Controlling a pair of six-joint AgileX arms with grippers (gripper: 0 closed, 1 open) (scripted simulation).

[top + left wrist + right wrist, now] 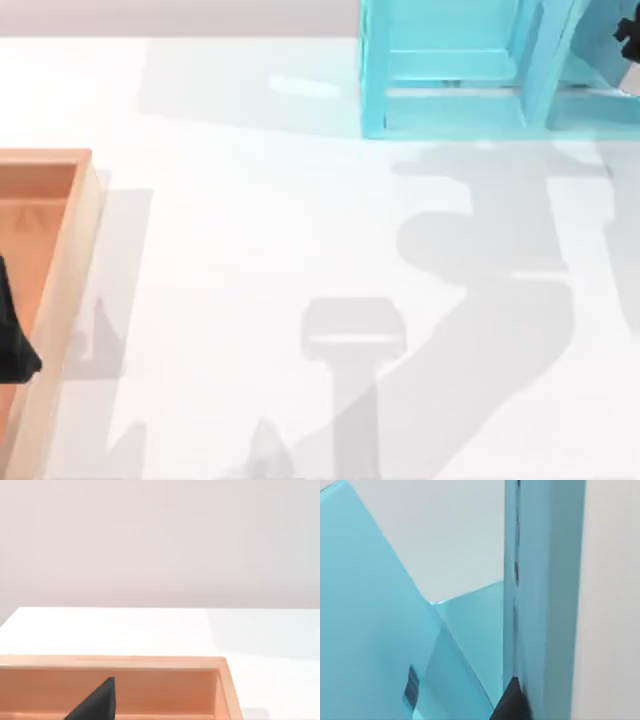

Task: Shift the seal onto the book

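The seal and the book are out of view. My left gripper (14,345) is a dark shape at the table's left edge, over the inside of a wooden tray (70,250). In the left wrist view a dark tip of the left gripper (95,702) stands in front of the tray's far wall (150,662). My right gripper (628,35) sits at the far right back corner, right against a light-blue shelf unit (450,70). The right wrist view has the shelf's upright post (545,595) very close, with a dark tip of the right gripper (510,705) beside it.
The wooden tray runs along the left edge and its walls rise above the table. The light-blue shelf unit stands at the back right. White tabletop (250,250) lies between them, crossed by grey shadows of the arms.
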